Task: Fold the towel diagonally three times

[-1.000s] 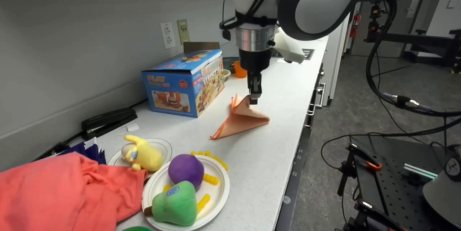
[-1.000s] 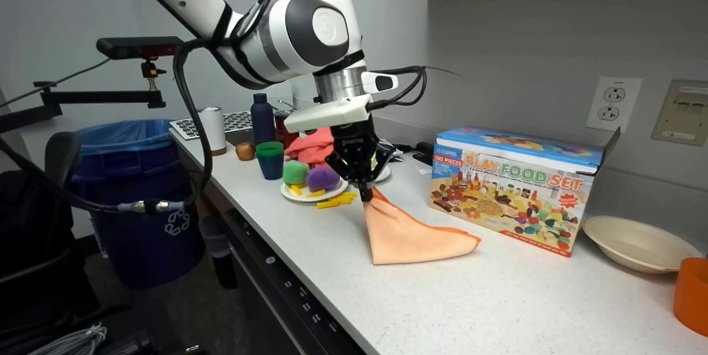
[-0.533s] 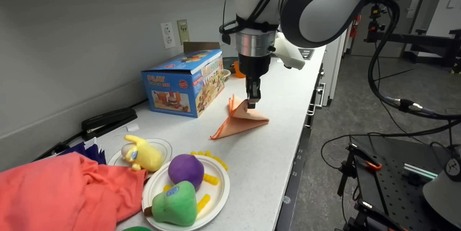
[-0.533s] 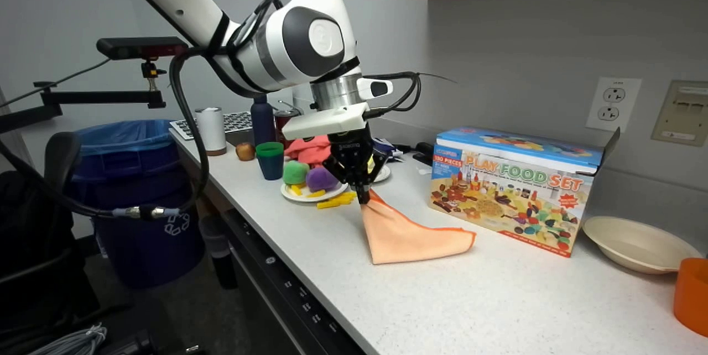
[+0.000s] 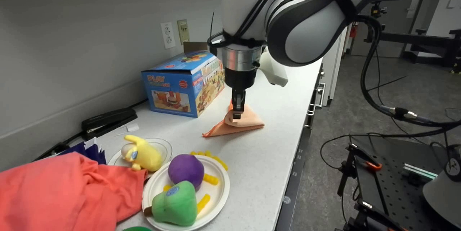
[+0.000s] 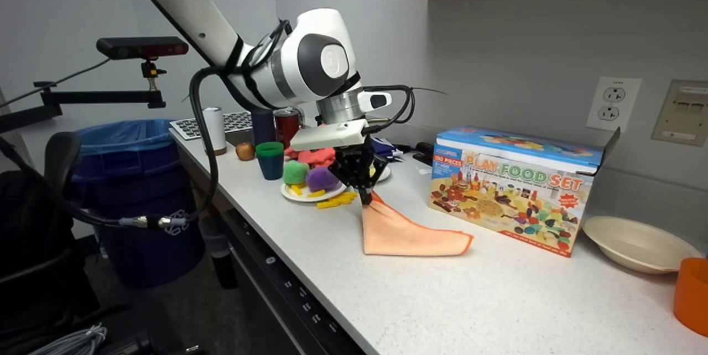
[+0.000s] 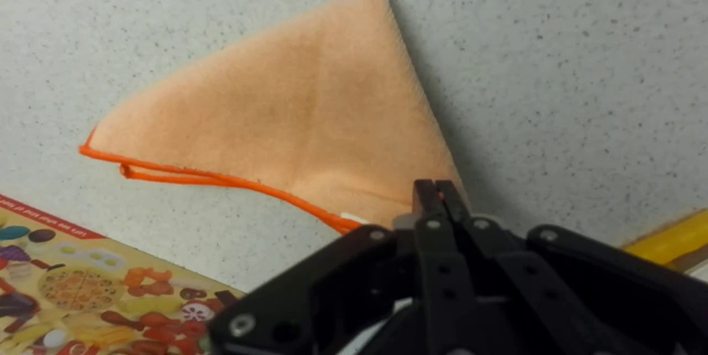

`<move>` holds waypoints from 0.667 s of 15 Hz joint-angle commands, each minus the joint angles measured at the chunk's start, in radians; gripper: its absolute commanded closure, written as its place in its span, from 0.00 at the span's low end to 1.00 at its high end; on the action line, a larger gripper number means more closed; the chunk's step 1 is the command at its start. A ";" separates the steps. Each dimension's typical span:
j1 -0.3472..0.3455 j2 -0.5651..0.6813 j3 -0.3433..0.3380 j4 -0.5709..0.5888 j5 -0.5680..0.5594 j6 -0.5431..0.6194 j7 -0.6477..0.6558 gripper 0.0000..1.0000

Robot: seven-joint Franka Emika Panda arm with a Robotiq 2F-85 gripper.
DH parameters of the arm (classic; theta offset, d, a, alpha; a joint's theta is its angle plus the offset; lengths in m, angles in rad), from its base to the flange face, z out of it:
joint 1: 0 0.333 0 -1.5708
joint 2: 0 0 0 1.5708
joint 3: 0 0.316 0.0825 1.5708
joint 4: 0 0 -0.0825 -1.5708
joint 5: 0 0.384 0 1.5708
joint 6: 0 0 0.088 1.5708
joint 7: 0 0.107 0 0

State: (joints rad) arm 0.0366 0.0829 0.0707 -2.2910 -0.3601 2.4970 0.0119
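The peach towel (image 5: 249,117) with orange edging lies folded into a rough triangle on the white counter (image 5: 248,173). It shows in both exterior views (image 6: 406,236) and in the wrist view (image 7: 298,100). My gripper (image 5: 237,116) points down and is shut on a corner of the towel; it also shows in an exterior view (image 6: 366,199). The held part is raised above the counter and curls over the rest in an exterior view. In the wrist view the gripper's fingertips (image 7: 434,182) are together, with a bit of orange edging between them. The pinched corner is mostly hidden.
A blue play food box (image 5: 171,92) stands beside the towel, near the wall. A white plate (image 5: 220,198) with plush toys and yellow sticks lies to one side. A tan bowl (image 6: 630,250) and an orange cup (image 6: 691,297) stand on the opposite side. The counter has an open front edge.
My gripper has moved toward the plate and lower, pulling the held corner across the towel. The towel has shifted slightly the same way, and its fold curls over more.
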 commanded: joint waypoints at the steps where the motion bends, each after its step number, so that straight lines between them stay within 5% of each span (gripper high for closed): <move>1: 0.029 0.059 -0.017 0.055 -0.074 0.039 0.090 0.71; 10: 0.023 0.044 -0.046 0.072 -0.107 0.072 0.124 0.03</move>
State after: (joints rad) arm 0.0507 0.1385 0.0469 -2.2250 -0.4665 2.5742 0.1346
